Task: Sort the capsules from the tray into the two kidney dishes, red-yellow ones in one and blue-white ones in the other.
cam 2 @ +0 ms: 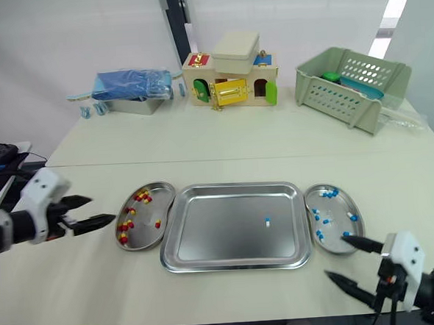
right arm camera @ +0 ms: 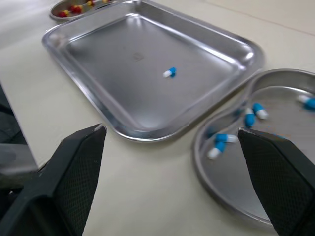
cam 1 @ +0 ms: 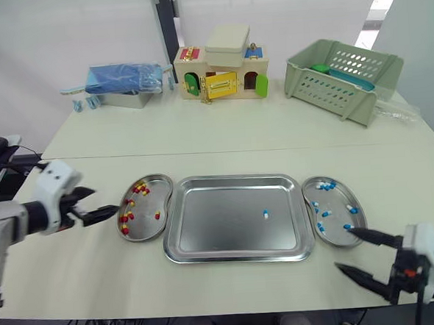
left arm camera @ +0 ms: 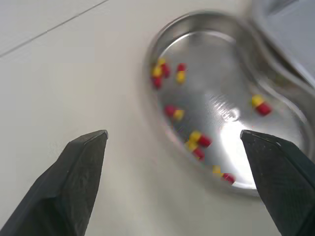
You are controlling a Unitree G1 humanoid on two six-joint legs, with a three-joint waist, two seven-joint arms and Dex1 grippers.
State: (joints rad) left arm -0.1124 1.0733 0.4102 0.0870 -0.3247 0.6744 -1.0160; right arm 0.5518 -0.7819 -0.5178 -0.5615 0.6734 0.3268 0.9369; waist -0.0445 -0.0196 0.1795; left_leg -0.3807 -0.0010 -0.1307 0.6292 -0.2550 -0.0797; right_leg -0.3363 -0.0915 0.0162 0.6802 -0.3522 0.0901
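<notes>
A steel tray (cam 1: 207,237) lies at the table's middle with one blue-white capsule (cam 1: 265,214) in it. To its left a kidney dish (cam 1: 159,184) holds several red-yellow capsules (cam 1: 139,188). The right kidney dish (cam 1: 338,237) holds several blue-white capsules (cam 1: 329,186). My left gripper (cam 1: 98,203) hangs open just left of the left dish, empty. My right gripper (cam 1: 359,255) stands open at the front edge, just before the right dish, empty. The right wrist view takes in the tray (right arm camera: 88,29), its capsule (right arm camera: 169,73) and the right dish (right arm camera: 275,78).
At the back stand a green basket (cam 1: 341,77), a wooden toy house (cam 1: 223,74) and a metal box with blue packets (cam 1: 124,83). A seam runs across the table behind the tray. The table's front edge lies close under my right gripper.
</notes>
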